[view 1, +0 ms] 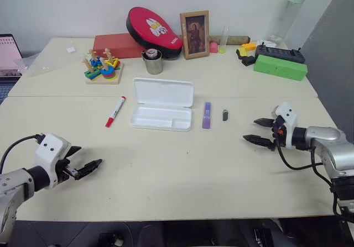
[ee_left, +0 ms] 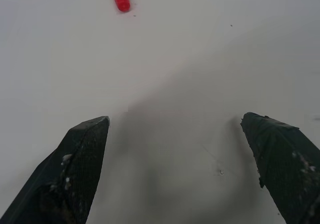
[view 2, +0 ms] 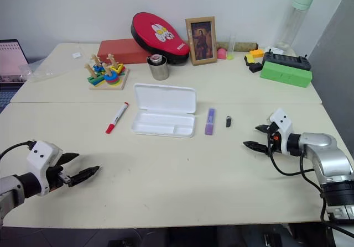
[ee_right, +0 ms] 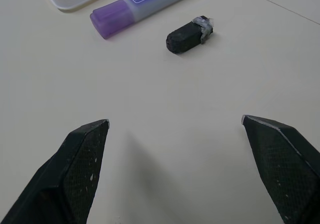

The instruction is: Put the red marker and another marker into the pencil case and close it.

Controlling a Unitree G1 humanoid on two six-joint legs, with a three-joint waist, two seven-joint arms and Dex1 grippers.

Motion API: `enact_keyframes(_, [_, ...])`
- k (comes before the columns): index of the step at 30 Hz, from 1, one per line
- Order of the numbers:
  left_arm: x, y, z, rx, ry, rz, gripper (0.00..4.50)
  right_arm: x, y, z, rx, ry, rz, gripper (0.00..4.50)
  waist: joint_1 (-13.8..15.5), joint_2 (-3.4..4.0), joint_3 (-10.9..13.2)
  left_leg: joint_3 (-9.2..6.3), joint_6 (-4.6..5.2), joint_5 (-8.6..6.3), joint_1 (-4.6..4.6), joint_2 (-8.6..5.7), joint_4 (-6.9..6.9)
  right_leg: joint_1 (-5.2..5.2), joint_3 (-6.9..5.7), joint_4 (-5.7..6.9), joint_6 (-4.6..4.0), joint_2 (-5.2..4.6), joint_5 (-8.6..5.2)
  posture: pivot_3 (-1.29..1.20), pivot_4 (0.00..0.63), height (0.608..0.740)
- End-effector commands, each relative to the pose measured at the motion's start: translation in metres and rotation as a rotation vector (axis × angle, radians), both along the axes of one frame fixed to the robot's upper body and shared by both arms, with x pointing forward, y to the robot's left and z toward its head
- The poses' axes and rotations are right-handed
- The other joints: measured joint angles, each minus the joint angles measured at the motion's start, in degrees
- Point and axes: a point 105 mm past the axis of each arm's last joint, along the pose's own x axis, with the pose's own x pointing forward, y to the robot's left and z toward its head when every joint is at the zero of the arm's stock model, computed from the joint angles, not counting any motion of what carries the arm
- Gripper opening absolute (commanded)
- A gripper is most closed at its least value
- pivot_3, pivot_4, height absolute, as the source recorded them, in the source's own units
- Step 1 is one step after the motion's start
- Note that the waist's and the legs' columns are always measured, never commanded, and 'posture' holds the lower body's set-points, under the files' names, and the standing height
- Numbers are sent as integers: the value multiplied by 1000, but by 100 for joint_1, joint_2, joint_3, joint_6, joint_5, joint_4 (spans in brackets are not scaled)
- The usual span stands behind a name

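The flat white plastic pencil case [view 1: 162, 104] lies open mid-desk [view 1: 166, 169], with the slim white red-capped marker [view 1: 115, 111] just to its left and the stubby purple marker [view 1: 206, 115] just to its right, beside a small dark cap-like piece [view 1: 225, 115]. Both hands hover empty with fingers spread wide: the left hand [view 1: 83, 167] near the front left, well short of the red marker, the right hand [view 1: 261, 131] out to the right of the purple one.

Only readable text: "CHECK LINER" printed in white on the short purple plastic marker [ee_right: 145, 3], which lies just beside the small dark grey cap-like piece [ee_right: 189, 35].
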Motion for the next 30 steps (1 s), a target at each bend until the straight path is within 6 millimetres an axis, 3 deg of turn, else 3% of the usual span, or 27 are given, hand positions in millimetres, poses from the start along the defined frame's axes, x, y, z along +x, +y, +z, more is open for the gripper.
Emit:
enact_keyframes(1, [0, -5, 4, 13, -10, -30, 4500, 0, 2, 11, 4, -25, 28, 4461, 2, 0, 0, 0, 0, 0, 0, 0, 0, 0, 0, 0, 0, 0, 0, 0, 150, 740])
enact_keyframes(13, [-3, 0, 4, 13, -17, -11, 4500, -3, 5, 8, 13, -12, 66, 4461, 4, 0, 0, -1, 0, 0, 0, 0, 0, 2, -2, 2, 11, 0, 6, 0, 150, 740])
enact_keyframes(15, [-1, -1, 8, -13, -43, -11, 4500, -4, 14, 14, 47, -22, 97, 4461, 5, 0, 0, -2, 0, 0, 1, 0, 0, 2, -2, 2, 11, 0, 6, 0, 150, 740])
enact_keyframes(17, [2, -12, 18, -102, -83, -35, 4500, -5, 31, 30, 114, -55, 145, 4461, 3, 0, 0, -1, 0, 0, 1, 0, 0, 2, -3, 3, 11, 0, 6, 0, 150, 740])
enact_keyframes(20, [5, -37, 23, -190, -104, -109, 4500, -4, 74, 48, 183, -87, 249, 4461, -33, 2, 1, -3, 0, 1, 2, 2, 1, 3, -2, 10, 14, 3, 8, 0, 150, 740])
enact_keyframes(25, [14, -96, 25, -274, -123, -274, 4500, -1, 149, 39, 155, -85, 384, 4461, -33, -2, -3, -12, -1, 2, 12, 2, 4, 16, -8, 13, 16, 6, 10, 0, 150, 740])
enact_keyframes(30, [25, -134, 31, -295, -188, -360, 4500, 1, 195, 26, 96, -68, 459, 4461, 33, -3, -3, -20, -1, 2, 5, 1, 8, 15, -14, 14, -9, 7, 27, 0, 150, 740])
